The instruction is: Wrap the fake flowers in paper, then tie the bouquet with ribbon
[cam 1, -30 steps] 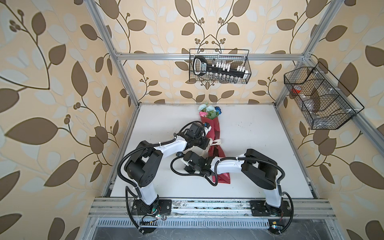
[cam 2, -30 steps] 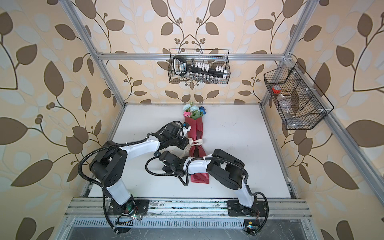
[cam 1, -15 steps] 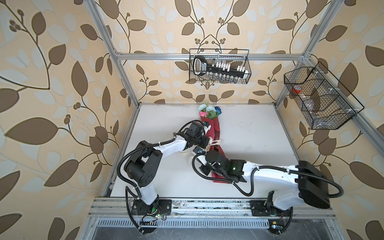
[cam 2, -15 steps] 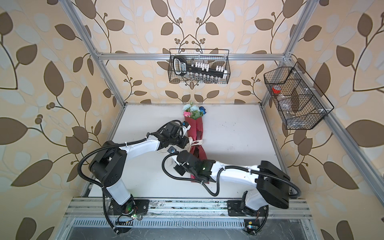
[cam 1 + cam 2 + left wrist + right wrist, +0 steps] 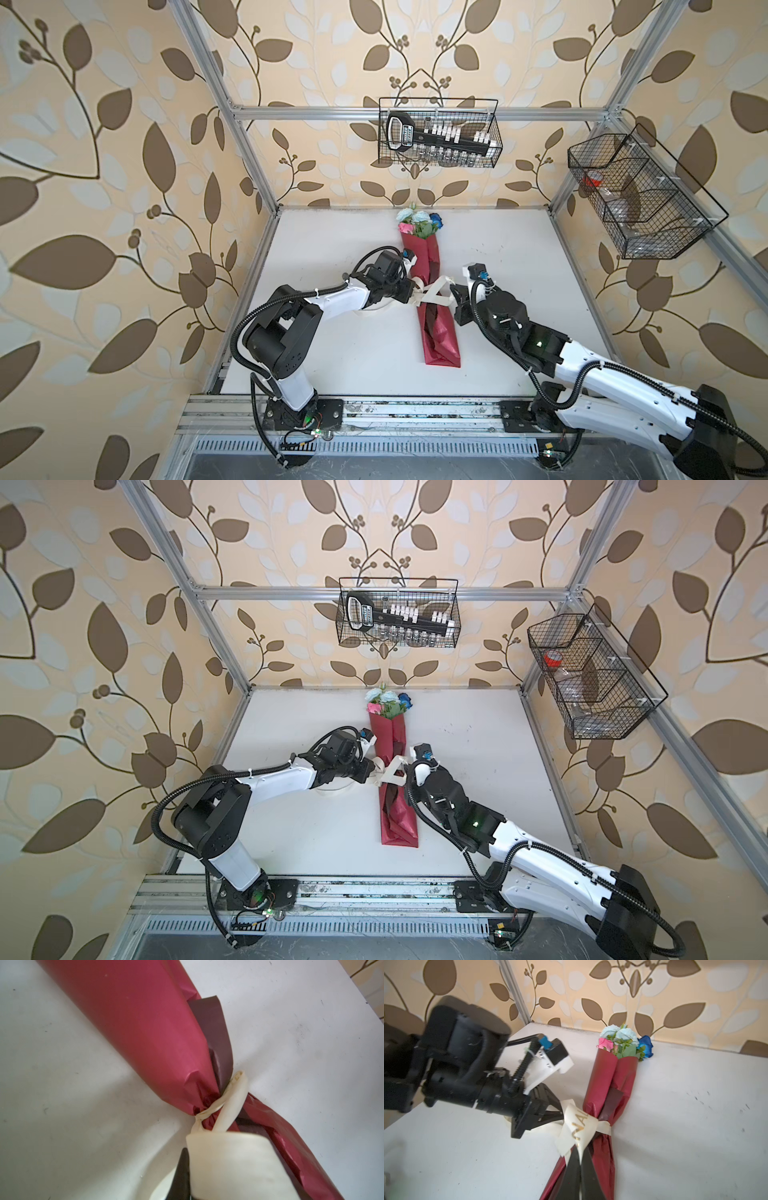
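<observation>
The bouquet of fake flowers (image 5: 417, 222) (image 5: 388, 702) (image 5: 623, 1043) lies on the white table with its blooms toward the back wall. A red wrapping sheet (image 5: 436, 328) (image 5: 145, 1032) covers the stems. A cream ribbon (image 5: 432, 291) (image 5: 392, 771) (image 5: 234, 1097) (image 5: 579, 1126) is cinched round the wrap's middle. Left of the wrap, my left gripper (image 5: 411, 291) (image 5: 372, 773) (image 5: 560, 1115) is shut on a ribbon strand. On the right of the wrap, my right gripper (image 5: 455, 293) (image 5: 409, 771) (image 5: 579, 1153) is shut on the other ribbon end.
A wire basket (image 5: 438, 133) holding a black tool hangs on the back wall. Another wire basket (image 5: 640, 195) hangs on the right wall. A loose tail of the cream ribbon lies by the left gripper. Aluminium frame posts stand at the table's corners.
My right gripper has swung from the left of the wrap, across it, to its right side, carrying the ribbon end. The left gripper has stayed in place.
</observation>
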